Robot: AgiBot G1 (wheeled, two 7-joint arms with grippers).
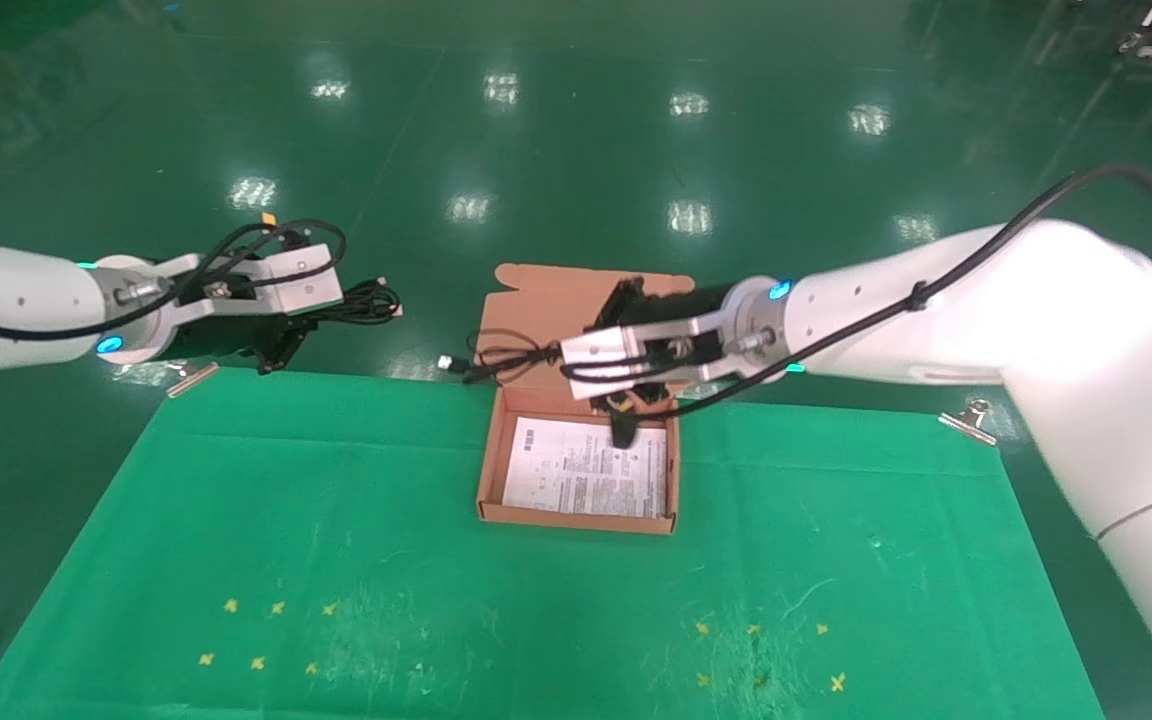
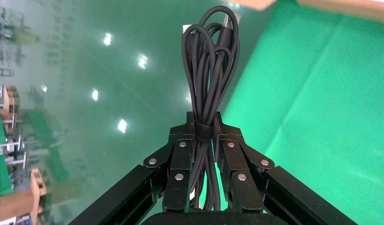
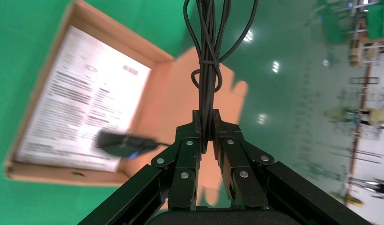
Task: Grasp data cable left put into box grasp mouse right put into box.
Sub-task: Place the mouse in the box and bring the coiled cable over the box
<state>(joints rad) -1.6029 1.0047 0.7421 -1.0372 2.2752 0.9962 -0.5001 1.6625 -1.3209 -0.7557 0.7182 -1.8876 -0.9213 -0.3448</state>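
Both grippers are clamped: the left gripper [image 2: 204,133] pinches the data cable [image 2: 210,70] aloft beyond the cloth's far-left corner, the right gripper [image 3: 206,126] grips the cord [image 3: 208,56], dangling the mouse [image 3: 117,142] over the box [image 1: 491,470].

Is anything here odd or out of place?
Yes. The right gripper is shut on the mouse's cord, not its body, so the mouse dangles over the box. The cord's plug end sticks out past the box's edge. The left gripper holds the data cable off the table's edge.

Right end effector [image 1: 626,395] dangles the mouse [image 1: 625,428] over the box [image 1: 576,516].
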